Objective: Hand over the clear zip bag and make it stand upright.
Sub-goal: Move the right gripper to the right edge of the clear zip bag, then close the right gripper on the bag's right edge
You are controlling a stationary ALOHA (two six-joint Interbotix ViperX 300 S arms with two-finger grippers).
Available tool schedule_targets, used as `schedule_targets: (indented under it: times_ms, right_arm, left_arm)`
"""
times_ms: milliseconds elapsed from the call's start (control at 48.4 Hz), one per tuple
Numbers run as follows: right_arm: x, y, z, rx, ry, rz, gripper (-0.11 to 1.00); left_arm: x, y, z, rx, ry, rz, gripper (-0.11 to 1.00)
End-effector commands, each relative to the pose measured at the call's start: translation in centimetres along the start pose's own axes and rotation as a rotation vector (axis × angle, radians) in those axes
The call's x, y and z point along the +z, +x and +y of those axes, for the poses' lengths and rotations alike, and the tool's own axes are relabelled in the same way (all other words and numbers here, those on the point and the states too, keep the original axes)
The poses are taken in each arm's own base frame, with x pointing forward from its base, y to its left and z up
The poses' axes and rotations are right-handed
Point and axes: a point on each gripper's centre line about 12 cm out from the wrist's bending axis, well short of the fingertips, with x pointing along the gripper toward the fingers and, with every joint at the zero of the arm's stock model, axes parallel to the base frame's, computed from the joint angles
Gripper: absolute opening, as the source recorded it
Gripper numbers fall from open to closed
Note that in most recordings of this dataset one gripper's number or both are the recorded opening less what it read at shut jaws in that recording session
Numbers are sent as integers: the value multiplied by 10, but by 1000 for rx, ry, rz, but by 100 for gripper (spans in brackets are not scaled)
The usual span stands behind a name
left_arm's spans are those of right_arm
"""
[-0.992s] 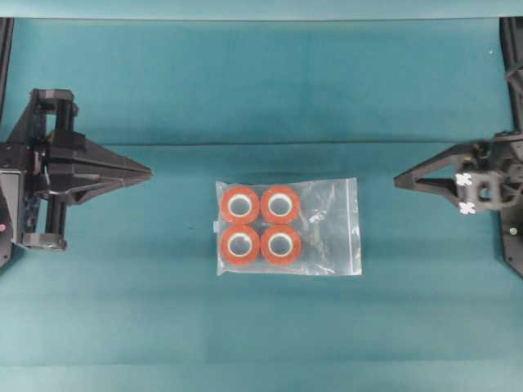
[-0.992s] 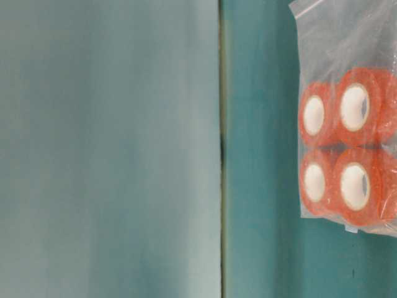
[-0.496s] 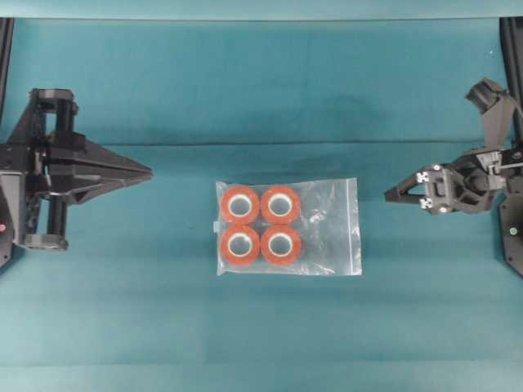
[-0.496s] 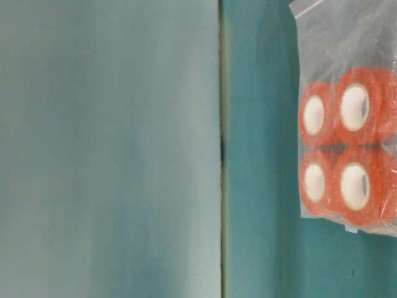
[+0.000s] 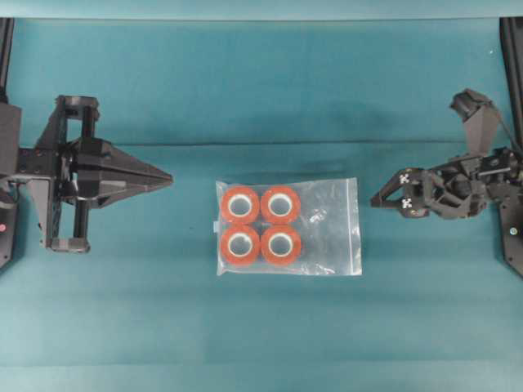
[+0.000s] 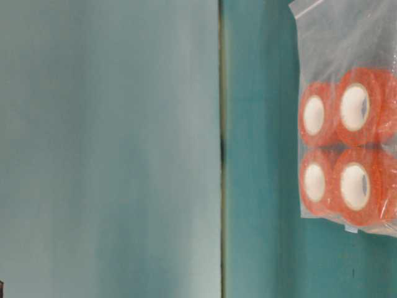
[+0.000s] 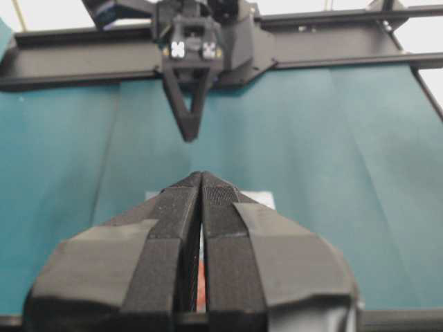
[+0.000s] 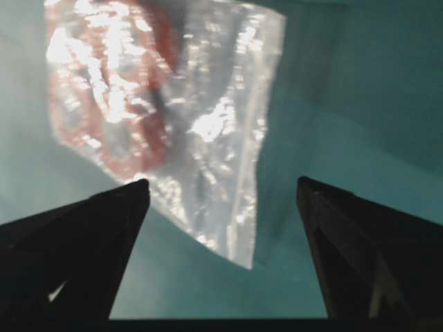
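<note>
While bag lies flat mid-tabletop, untouched, zip edge toward right arm, four orange rolls crowd opposite end. Right gripper: fingers spread wide, empty, near zip edge, not touching. Left gripper: fingers pressed together, empty, well apart from bag. Risks, judged: thin film flush on tabletop, so fingers may skid or pinch nothing; slick plastic may slip in grasp; weight at one end may swing bag at handover; rolls may shift, toppling bag when stood.

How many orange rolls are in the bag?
4, packed two by two in the left half of the clear zip bag: top left, top right, bottom left, bottom right. None seem hidden.
</note>
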Motion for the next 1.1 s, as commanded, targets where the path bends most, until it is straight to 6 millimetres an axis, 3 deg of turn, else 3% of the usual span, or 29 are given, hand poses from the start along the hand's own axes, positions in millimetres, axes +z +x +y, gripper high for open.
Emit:
schedule_targets:
  times_ms: [0,475,1075]
  right_arm:
    - [-2,7,4,10,18,-3,92]
    - [-20,43,2,31,47,-21,92]
    - [-20,81,17,30,43,-46,92]
  left_arm:
    - [11,1,2,7,1,-30,-1]
    - [3,-3,14,48,-9,18,-1]
    - [1,-5,17,60,-12,40,-1]
